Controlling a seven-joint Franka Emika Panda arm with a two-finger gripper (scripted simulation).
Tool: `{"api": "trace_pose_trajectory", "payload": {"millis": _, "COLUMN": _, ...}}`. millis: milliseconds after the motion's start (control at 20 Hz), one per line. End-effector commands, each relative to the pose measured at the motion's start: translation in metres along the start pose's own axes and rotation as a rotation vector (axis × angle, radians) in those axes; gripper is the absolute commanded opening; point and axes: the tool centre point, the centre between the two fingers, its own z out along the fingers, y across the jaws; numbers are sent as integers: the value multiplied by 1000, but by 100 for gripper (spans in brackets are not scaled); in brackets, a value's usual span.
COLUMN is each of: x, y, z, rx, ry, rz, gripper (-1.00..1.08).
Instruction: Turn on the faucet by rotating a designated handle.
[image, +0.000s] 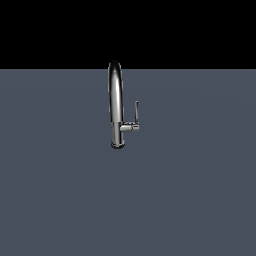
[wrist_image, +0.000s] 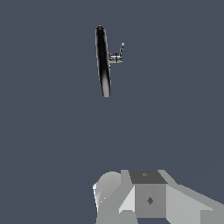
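The faucet (image: 115, 100) is being seen alone on the counter (image: 60, 200) — handle (image: 136, 111) upright beside it; the hand's (wrist_image: 144, 197) opening cannot be told.

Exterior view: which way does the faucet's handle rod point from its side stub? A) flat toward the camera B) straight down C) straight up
C: the handle rises upright from the stub on the exterior view's right of the faucet.

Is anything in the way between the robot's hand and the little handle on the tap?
Nothing visible is. In the wrist view only bare grey floor lies between the arm's end and the handle on the faucet. The gripper's fingers are out of frame.
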Motion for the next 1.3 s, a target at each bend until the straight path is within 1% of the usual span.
{"api": "trace_pose_trajectory", "payload": {"millis": 0, "x": 0, "y": 0, "z": 0, "rx": 0, "ry": 0, "rz": 0, "gripper": -100}}
{"api": "trace_pose_trajectory", "payload": {"millis": 300, "x": 5, "y": -1, "z": 1, "rx": 11, "ry": -12, "rz": 11, "gripper": -100}}
{"api": "trace_pose_trajectory", "payload": {"millis": 600, "x": 19, "y": -2, "z": 4, "rx": 43, "ry": -49, "rz": 44, "gripper": -100}}
{"api": "trace_pose_trajectory", "payload": {"millis": 900, "x": 43, "y": -4, "z": 10, "rx": 98, "ry": -111, "rz": 100, "gripper": -100}}
{"api": "trace_pose_trajectory", "payload": {"millis": 1250, "x": 81, "y": -4, "z": 22, "rx": 186, "ry": -210, "rz": 188, "gripper": -100}}
